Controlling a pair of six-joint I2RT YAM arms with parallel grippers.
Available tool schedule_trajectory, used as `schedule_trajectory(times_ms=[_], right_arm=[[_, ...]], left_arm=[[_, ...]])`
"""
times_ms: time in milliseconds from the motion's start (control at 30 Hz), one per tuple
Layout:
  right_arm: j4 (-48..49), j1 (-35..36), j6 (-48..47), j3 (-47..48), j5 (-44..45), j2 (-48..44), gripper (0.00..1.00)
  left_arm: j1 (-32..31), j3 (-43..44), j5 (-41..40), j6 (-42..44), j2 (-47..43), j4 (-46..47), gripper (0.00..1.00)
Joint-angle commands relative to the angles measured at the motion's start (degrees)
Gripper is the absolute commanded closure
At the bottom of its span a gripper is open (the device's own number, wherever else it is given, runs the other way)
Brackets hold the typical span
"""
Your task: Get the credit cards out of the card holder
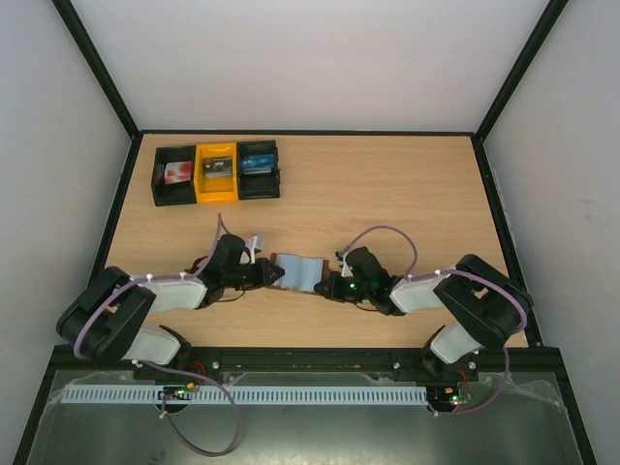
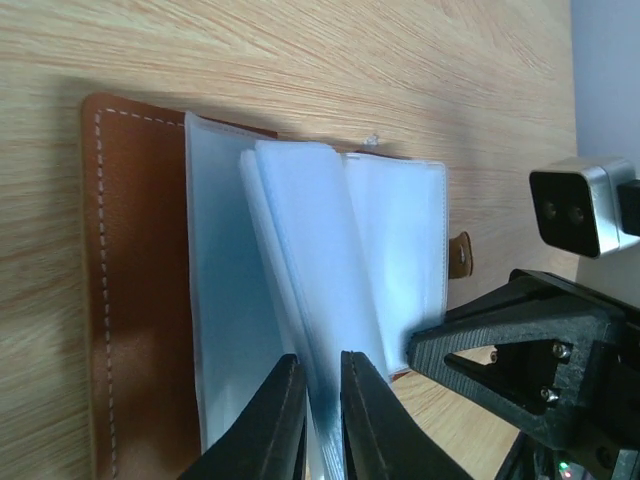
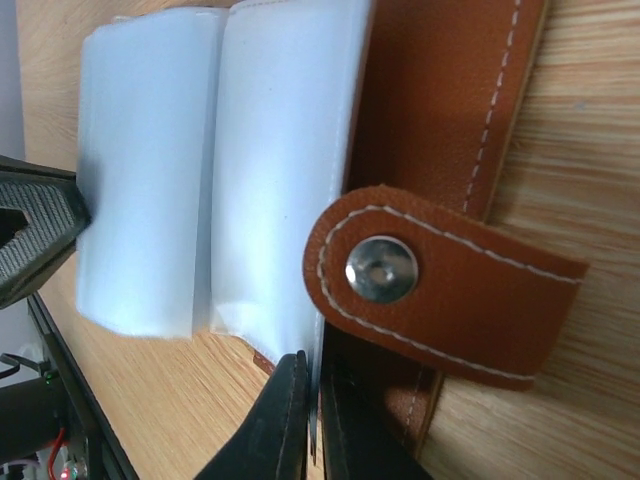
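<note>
One card holder (image 1: 298, 272), brown leather, lies open near the middle of the near edge of the tabletop (image 1: 407, 194), pale blue sleeves (image 2: 300, 230) fanned up, snap tab (image 3: 450, 280) out to the right. Two pincers on it: left gripper (image 2: 320, 380) closed to a sliver on a bunch of inner sleeves, right gripper (image 3: 312, 385) nipped almost shut on the sleeve edge beside the tab. No credit cards show in the sleeves or on the wood, so none is evidently out and the pockets look still to be worked through; three bins (image 1: 218, 172), black, yellow, black, stand at the far left corner, contents too small to name.
</note>
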Motion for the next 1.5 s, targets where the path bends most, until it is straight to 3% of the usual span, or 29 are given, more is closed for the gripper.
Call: schedule_trajectory(times_ms=[0, 200, 533, 600, 667, 800, 1000, 1467], right_arm=[[-5.2, 0.1, -2.5, 0.6, 3.6, -1.9, 0.93], [-10.1, 0.2, -4.0, 2.3, 6.0, -5.2, 0.90], [-20.8, 0.1, -5.7, 5.9, 12.6, -16.1, 0.70], [-22.9, 0.1, -6.1, 6.1, 15.3, -19.6, 0.63], [-25.7, 0.1, -6.7, 7.2, 17.7, -22.9, 0.50], [-32.5, 0.1, -8.4, 11.0, 22.6, -28.7, 0.25], [-40.1, 0.0, -9.5, 15.6, 28.2, -36.5, 0.01], [-48.7, 0.0, -13.3, 24.9, 34.0, -42.0, 0.02]], left_arm=[[-0.4, 0.1, -5.1, 1.7, -4.5, -7.0, 0.87], [-0.4, 1.1, -10.4, 3.3, -10.6, -14.7, 0.76], [-0.4, 5.3, -20.4, 8.2, -21.7, -26.6, 0.28], [-0.2, 6.6, -22.0, 9.0, -23.9, -28.8, 0.19], [-0.3, 8.5, -23.5, 9.8, -25.9, -31.0, 0.01], [-0.2, 12.5, -26.2, 11.2, -30.5, -36.6, 0.00], [-0.3, 18.6, -29.6, 12.5, -37.6, -44.1, 0.00], [-0.3, 24.5, -27.4, 12.9, -46.0, -48.0, 0.00]])
